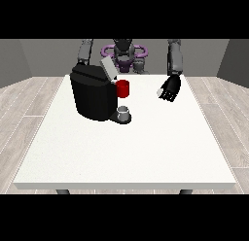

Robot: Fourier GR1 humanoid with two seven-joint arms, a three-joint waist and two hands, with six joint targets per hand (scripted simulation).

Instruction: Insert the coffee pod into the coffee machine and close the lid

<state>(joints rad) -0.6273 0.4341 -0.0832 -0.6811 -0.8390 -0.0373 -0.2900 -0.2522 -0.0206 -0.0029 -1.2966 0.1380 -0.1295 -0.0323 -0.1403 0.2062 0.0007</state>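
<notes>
Looking across the white table (146, 152), I see the black coffee machine (92, 96) standing toward the view's left, its grey lid (108, 69) tilted up and open. A red cylinder (123, 88), which I take to be the machine's pod holder, sits just beside the machine's upper front, at the open slot under the lid. It stands upright, its long axis vertical. Below it a small grey cup (124, 112) rests on the machine's drip base. My hand at the view's right (169, 89) hangs over the table, well apart from the machine, fingers pointing down, holding the small white coffee pod. The pod holder and lid lie toward the view's left of that hand, with bare tabletop between them. My other arm (85, 51) runs down behind the machine at the view's left, and its hand is hidden, so I cannot say what it is doing, though that arm looks nearer to the lid. I judge that closing the lid means pressing it down and forward. The table's near half is wide open, and the machine sits toward the far left corner.
</notes>
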